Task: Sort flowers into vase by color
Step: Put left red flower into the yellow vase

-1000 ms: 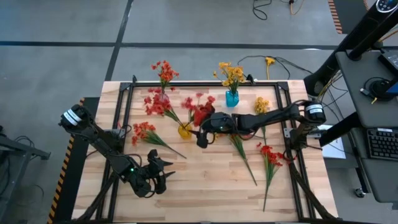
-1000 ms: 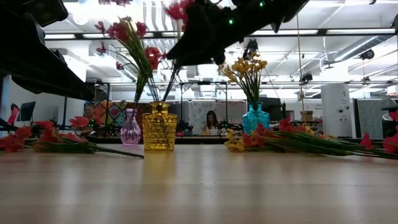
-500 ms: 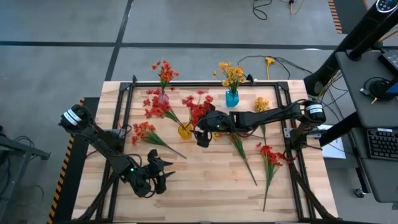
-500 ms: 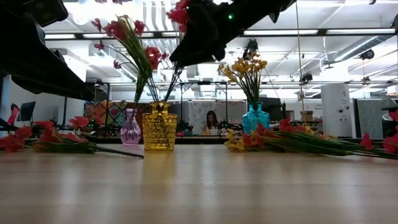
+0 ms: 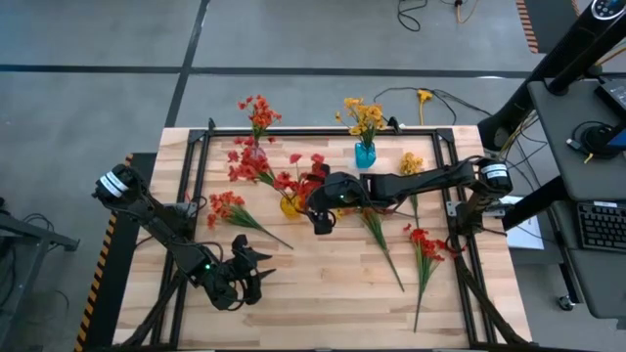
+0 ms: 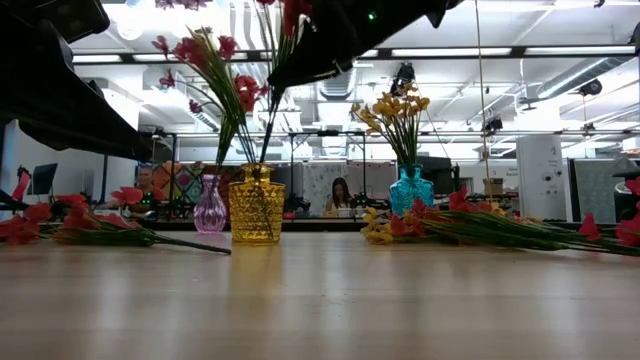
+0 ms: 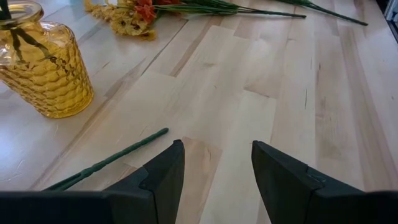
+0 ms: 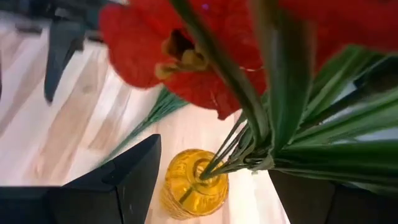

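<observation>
A red sprig (image 5: 303, 182) stood with its stems in the yellow vase (image 5: 290, 205), near the middle of the wooden table (image 5: 323, 279); its blossoms spread above the vase mouth. The right gripper (image 5: 323, 207) hung just beside this vase, above it, and in the right wrist view the stems (image 8: 239, 134) ran between its two dark fingers (image 8: 118, 180), which stood wide apart; whether they pressed the stems could not be told. In the low view the yellow vase (image 6: 256, 205) stood between a pink vase (image 6: 210, 208) holding red flowers (image 6: 205, 55) and a blue vase (image 6: 411, 190) holding yellow flowers (image 6: 398, 105). Another red sprig (image 5: 233, 210) lay flat on the table's left half, its stem end (image 7: 109, 160) reaching close to the left gripper. On the right half lay a yellow sprig (image 5: 411, 166) and a red-orange sprig (image 5: 426, 244), with long green stems. The left gripper (image 5: 256, 266) waited low near the table's front left, well apart from the vases, its jaws spread and holding nothing.
</observation>
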Tool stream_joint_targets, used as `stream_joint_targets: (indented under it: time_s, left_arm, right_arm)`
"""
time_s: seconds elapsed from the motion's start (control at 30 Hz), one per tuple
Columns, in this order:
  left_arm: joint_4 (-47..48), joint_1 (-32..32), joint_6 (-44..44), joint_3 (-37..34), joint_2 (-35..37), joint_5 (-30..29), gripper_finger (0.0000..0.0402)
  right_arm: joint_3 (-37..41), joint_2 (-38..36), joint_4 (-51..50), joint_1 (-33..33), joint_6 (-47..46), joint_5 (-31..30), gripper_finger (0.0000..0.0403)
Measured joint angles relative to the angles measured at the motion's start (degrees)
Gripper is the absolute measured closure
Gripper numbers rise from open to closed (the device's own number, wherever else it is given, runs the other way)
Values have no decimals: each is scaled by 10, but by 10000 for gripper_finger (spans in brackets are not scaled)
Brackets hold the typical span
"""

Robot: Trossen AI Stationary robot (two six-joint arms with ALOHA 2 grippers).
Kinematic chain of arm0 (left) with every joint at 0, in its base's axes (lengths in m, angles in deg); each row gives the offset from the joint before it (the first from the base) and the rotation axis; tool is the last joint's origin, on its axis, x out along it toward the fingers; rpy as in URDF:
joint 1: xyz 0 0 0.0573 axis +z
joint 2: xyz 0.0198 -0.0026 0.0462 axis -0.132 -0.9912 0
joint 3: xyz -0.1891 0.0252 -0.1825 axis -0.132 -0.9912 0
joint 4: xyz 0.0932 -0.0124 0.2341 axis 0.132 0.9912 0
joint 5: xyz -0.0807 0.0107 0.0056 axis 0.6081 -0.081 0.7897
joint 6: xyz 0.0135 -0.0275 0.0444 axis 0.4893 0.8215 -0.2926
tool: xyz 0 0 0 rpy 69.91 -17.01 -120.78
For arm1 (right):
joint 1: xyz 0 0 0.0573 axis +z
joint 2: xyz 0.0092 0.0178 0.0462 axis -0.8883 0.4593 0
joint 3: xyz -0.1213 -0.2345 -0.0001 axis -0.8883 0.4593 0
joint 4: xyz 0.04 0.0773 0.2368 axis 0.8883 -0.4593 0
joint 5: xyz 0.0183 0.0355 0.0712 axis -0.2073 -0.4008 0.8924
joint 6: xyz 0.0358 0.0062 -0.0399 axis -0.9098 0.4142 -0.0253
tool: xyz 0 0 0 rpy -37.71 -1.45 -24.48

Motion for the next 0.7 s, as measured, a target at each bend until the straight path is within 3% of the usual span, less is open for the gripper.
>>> stream_joint_targets:
  time_s: [0.7]
  left_arm:
    - [0,0,4,0,0,0,232]
  right_arm:
    - [-1,2,-1,0,258,27,129]
